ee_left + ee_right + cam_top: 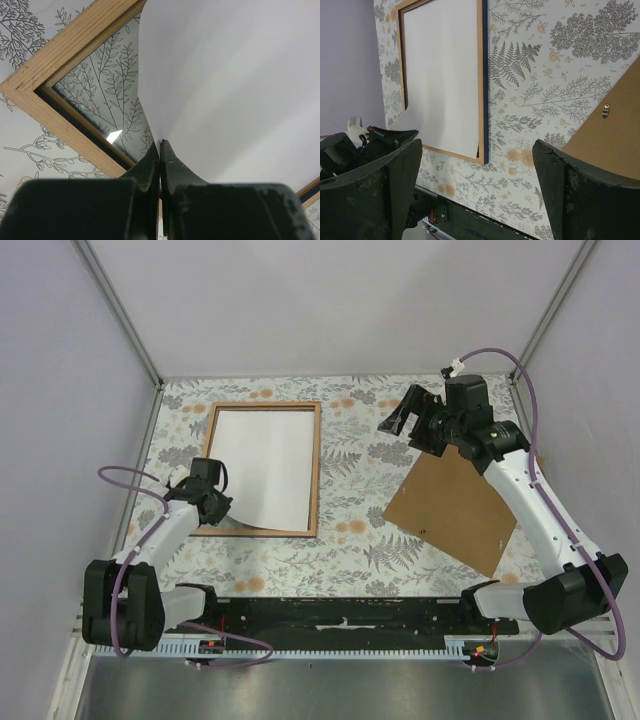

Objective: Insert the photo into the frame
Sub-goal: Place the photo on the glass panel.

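— Photo (265, 465): where does it lie?
— White back up, in the frame (316, 470), far left on the bench (350, 560). The far part sits flat between the rails. The near-left corner is lifted and curled, and the near edge lies inside the near rail, rising toward that corner.
— Left gripper (160, 145)?
— Clenched on that lifted corner, with paper pinched between the fingers.
— Right gripper (398, 415)?
— Released, jaws wide, nothing in it. It hovers at far right over the board (455, 510), well apart from the frame.
— Step in hand?
— Seating the photo, I judge. Most of it is in; the near-left corner is still up.
— Next move?
— Likely ease the corner toward the frame's near-left corner and down until it lies inside, then let go. The paper bows easily, so a hard push could buckle it. The right gripper might steady the flat part.
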Motion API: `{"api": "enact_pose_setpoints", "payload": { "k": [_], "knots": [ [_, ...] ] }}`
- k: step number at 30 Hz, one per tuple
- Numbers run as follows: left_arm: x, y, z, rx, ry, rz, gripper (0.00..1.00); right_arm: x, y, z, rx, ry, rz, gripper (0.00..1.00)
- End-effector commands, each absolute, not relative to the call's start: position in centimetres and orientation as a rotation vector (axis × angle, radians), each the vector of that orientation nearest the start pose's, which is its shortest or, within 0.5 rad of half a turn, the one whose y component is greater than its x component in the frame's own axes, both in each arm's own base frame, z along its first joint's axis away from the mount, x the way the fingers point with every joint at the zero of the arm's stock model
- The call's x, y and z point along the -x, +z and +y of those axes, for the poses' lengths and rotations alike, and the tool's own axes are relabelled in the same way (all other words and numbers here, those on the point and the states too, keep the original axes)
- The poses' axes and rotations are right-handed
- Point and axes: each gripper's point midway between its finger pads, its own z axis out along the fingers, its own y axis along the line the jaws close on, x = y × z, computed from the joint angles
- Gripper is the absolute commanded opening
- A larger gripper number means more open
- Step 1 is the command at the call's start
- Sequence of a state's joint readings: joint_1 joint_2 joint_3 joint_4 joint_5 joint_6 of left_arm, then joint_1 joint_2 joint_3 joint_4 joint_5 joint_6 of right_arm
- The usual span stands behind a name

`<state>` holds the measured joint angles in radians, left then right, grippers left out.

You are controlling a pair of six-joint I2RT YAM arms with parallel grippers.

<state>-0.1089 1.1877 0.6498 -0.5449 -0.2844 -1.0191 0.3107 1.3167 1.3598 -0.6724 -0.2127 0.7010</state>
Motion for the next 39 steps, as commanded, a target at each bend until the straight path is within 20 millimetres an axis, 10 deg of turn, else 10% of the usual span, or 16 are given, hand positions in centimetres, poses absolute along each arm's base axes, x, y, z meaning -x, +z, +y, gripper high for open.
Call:
{"api": "enact_pose_setpoints", "payload": {
  "k": [1, 17, 39],
  "knots": [
    [-28.4, 6.3, -1.6, 1.173, -0.084, 2.244, 0.02, -33.7, 28.3, 17.7, -0.259, 0.795, 2.234, 0.98],
    [-27.4, 9.1, -0.3, 1.192, -0.113, 2.069, 0.02, -34.2, 28.2, 18.1, -0.242, 0.807, 2.232, 0.98],
    [-24.3, 5.8, -1.1, 1.394, -0.141, 2.014, 0.02, -34.4, 27.6, 18.2, -0.22, 0.796, 2.241, 0.98]
  ]
}}
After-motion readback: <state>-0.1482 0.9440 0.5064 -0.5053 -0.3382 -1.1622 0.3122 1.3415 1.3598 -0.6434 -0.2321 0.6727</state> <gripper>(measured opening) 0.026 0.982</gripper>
